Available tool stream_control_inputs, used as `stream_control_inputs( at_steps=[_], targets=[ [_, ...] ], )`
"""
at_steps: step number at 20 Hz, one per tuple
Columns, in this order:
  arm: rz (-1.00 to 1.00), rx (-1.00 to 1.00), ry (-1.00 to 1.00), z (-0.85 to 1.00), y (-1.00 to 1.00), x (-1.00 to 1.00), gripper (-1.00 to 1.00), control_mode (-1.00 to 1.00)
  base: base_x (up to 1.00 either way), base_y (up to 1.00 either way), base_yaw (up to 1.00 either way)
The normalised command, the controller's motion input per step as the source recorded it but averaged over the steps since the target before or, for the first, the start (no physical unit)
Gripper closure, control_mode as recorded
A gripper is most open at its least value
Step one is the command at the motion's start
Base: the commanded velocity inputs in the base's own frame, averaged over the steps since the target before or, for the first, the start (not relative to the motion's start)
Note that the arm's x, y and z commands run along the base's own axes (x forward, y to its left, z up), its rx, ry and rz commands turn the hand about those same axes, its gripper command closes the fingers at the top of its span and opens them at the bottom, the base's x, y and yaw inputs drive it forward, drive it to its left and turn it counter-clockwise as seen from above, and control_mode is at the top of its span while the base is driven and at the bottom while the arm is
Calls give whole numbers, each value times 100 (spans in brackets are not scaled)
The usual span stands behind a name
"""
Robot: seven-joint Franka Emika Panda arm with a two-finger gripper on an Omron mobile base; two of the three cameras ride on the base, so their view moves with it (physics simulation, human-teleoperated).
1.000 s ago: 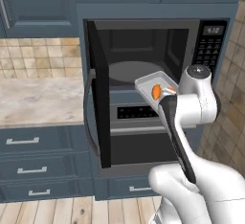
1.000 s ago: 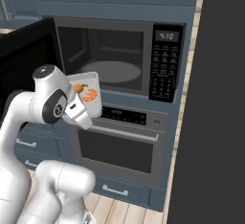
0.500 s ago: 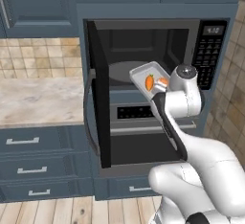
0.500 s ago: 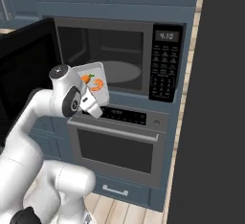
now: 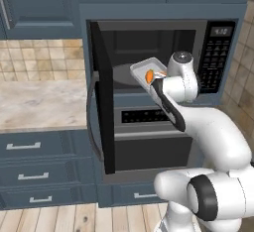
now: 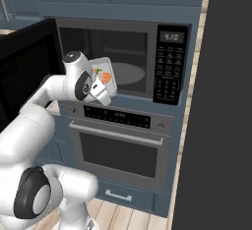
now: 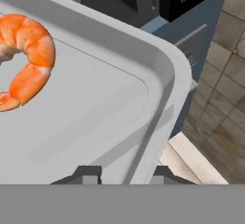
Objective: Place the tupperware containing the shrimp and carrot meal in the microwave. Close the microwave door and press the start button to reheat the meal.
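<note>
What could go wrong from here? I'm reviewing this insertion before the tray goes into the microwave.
1. The gripper pinches the tupperware only at one side of its rim, so it may slip or pivot.
2. The tupperware looks tilted in the right base view; the shrimp could slide out.
3. It hangs at the microwave opening, so its edge could clip the frame or the open microwave door.
</note>
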Motion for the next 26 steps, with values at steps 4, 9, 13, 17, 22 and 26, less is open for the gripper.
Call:
stream_control_inputs(
  at_steps=[4,9,13,17,22,26],
  targets=[
    [1,0,6,6,0,42,100,-100,0,0,0],
    [2,0,-3,-12,0,42,100,-100,0,0,0],
    [1,0,-10,-35,0,54,100,-100,0,0,0],
    [0,0,-9,-37,0,64,100,-100,0,0,0],
    [0,0,-3,-4,0,63,100,-100,0,0,0],
    [0,0,2,15,0,66,100,-100,0,0,0]
  ],
)
